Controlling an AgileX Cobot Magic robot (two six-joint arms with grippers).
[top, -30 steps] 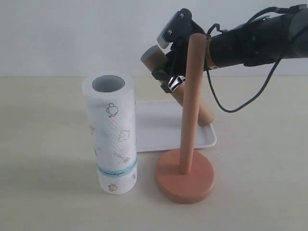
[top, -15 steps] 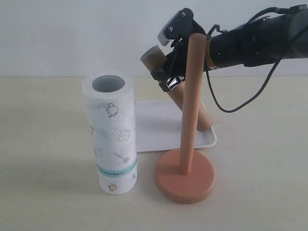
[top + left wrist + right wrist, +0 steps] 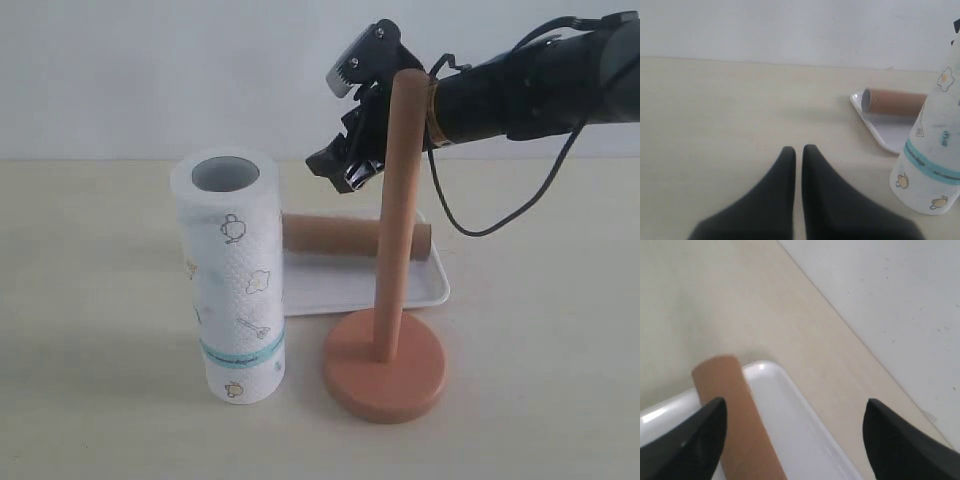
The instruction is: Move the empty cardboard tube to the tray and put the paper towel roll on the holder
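Right pincer (image 3: 345, 115): my fingers are wide apart and hold nothing; I hang in the air above the tray, behind the holder's pole.
Left pincer (image 3: 797, 152): my fingers are together with nothing between them, well above the bare desk (image 3: 715, 125).
Tube (image 3: 340, 235): lies flat in the tray, along its far rim.
Tray (image 3: 330, 290): mid-desk, nearer the far edge.
Roll (image 3: 232, 280): upright on the desk, toward the near edge, in front of one end of the tray; teal band low.
Holder (image 3: 385, 365): upright, base just in front of the tray's near rim, beside the roll but apart.
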